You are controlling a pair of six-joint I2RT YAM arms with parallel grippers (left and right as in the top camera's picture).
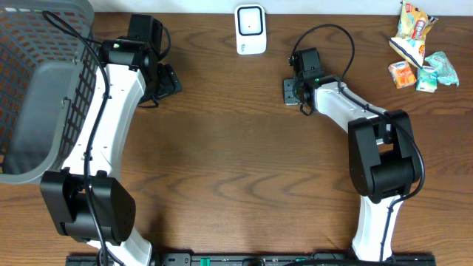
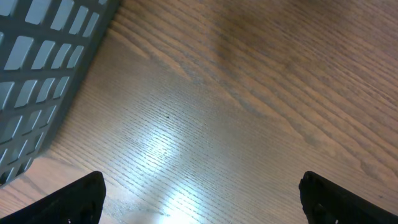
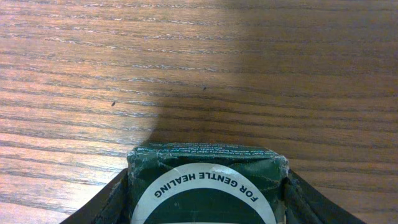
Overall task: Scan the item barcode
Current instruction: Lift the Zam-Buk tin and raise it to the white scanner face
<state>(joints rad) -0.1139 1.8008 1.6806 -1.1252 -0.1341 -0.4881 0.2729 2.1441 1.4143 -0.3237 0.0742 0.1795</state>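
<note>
The right gripper (image 3: 206,186) is clamped on a dark green packet (image 3: 205,163), just right of the white scanner (image 1: 250,29) and nearer the robot. The left gripper (image 2: 202,196), fingers wide apart, hangs left of the scanner beside the grey basket (image 1: 44,111).

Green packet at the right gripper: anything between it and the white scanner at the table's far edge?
Nothing visible. Only bare brown wooden table lies between the dark green, white-labelled packet and the white barcode scanner.
</note>
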